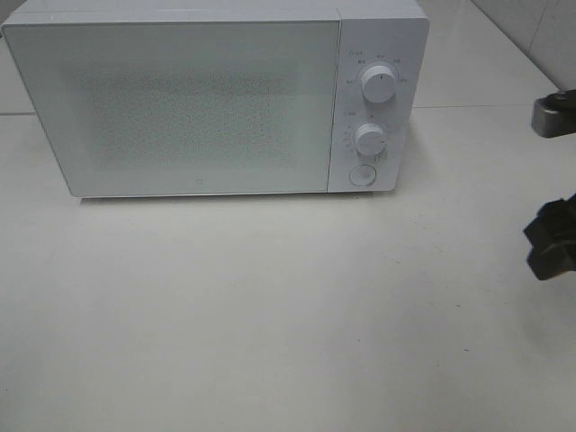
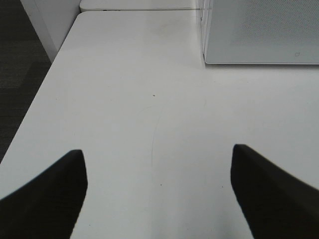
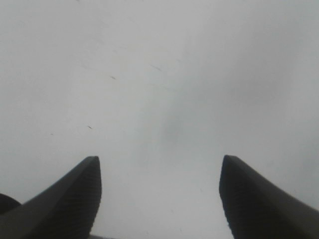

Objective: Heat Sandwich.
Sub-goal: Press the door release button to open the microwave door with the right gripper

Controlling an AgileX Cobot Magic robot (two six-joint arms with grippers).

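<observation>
The microwave [image 1: 198, 99] fills the upper left of the high frame, door shut, on the table [image 1: 270, 324]. The left gripper [image 2: 158, 152] and right gripper [image 3: 159, 162] hang over the table with jaws apart and empty. The sandwich is out of sight.

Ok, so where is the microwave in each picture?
Exterior high: the microwave fills the upper left and middle, with its door shut.
Left wrist: only one corner of it shows, ahead of the open left gripper.
Right wrist: not in it.
Shared landmark: the white table it stands on shows in all three views.
</observation>
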